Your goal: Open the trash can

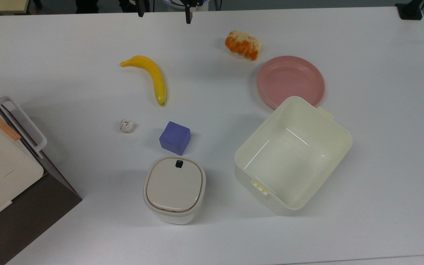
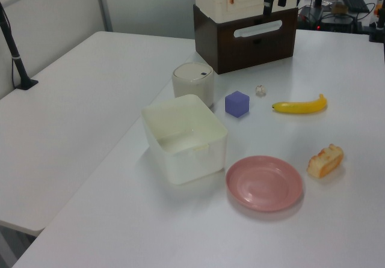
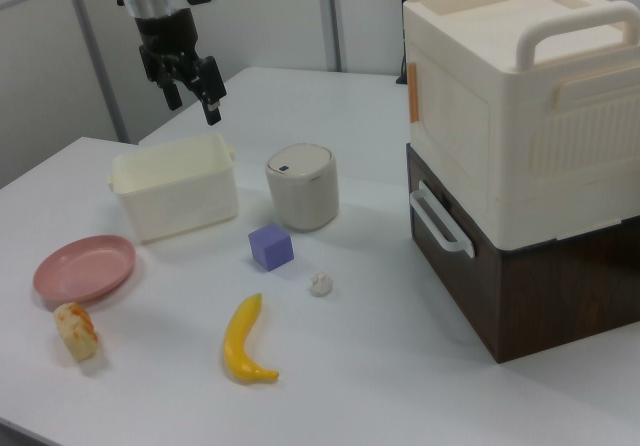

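- You had the gripper [image 3: 190, 91] raised high above the white table [image 1: 381, 165], with its two fingers spread apart and nothing between them; in the right view it hung above the yellow tub [image 3: 176, 198].
- The trash can [image 1: 174, 188] stood on the table with its beige lid [image 1: 174, 183] shut flat and its black button [image 1: 179, 163] at the rim on the side facing the purple cube [image 1: 175, 137].
- In the top view, the trash can was at the lower middle, just below the purple cube and well to the left of the yellow tub.
- The crumpled white ball [image 1: 126, 126], the banana [image 1: 152, 76], the pink plate [image 1: 290, 81] and the bread piece [image 1: 243, 45] lay apart from the trash can.
- The cream-and-brown cabinet [image 3: 525, 146] stood at the right view's right.
- You could read no brand, label or writing on any item.
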